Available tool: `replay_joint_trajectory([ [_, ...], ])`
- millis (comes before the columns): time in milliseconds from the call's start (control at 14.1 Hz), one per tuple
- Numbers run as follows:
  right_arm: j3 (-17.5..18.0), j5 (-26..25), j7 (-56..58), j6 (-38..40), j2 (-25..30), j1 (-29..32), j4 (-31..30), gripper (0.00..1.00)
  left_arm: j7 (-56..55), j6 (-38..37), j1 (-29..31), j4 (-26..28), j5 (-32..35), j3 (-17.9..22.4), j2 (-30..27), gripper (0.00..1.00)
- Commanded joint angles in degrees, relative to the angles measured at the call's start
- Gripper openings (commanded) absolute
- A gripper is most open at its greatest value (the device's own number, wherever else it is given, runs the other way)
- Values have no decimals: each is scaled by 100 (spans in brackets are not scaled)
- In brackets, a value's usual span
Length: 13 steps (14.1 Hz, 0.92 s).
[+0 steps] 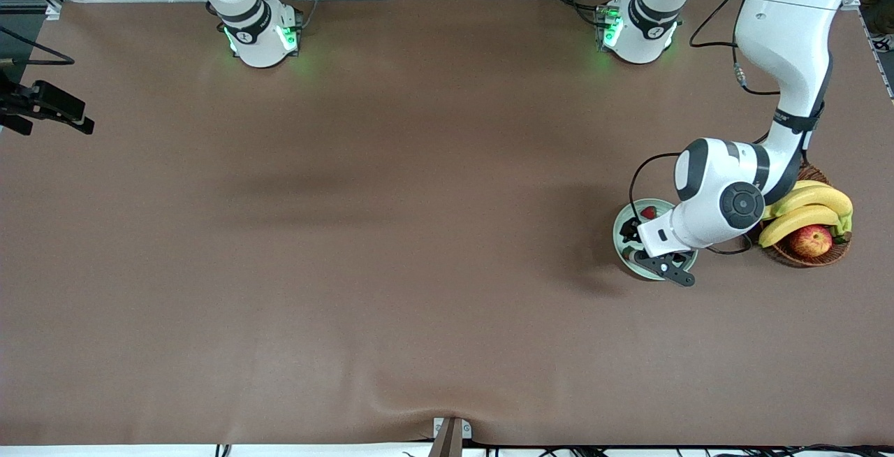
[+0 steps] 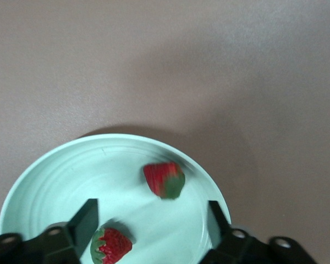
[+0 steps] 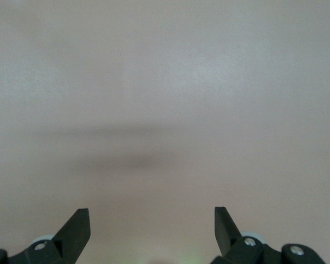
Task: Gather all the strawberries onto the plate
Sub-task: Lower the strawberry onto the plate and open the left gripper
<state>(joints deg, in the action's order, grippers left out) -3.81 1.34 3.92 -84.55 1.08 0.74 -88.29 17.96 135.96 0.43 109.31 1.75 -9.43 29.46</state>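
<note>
The pale mint-green plate [image 1: 688, 258] lies next to the wicker basket at the left arm's end of the table. My left gripper [image 1: 631, 242] hangs low over the plate, open and empty. In the left wrist view the plate [image 2: 44, 181] holds two strawberries. One strawberry [image 2: 164, 179] lies ahead of the fingertips. The other strawberry [image 2: 111, 246] lies between the fingers, close to one finger [image 2: 85, 220]. One strawberry [image 1: 649, 212] shows in the front view. A third strawberry is not in view. My right gripper [image 3: 152, 220] is open and empty over bare table; it waits.
The brown wicker basket [image 1: 834, 251] holds bananas [image 1: 814, 209] and a red-yellow apple [image 1: 810, 240]. The left arm's wrist [image 1: 726, 198] covers part of the plate and of the basket. A black device [image 1: 49, 104] juts in at the right arm's end of the table.
</note>
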Motion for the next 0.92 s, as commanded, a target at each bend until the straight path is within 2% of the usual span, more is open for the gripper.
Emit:
replay_joint_trajectory([
  [0,38,24,-31,26,-20,40,75,100,-29,-35,45,-94,-16,-50,-73,100],
  [854,38,25,-436,53,-11,40,75,100,-64,-44,1,-525,-16,-50,-134,100],
])
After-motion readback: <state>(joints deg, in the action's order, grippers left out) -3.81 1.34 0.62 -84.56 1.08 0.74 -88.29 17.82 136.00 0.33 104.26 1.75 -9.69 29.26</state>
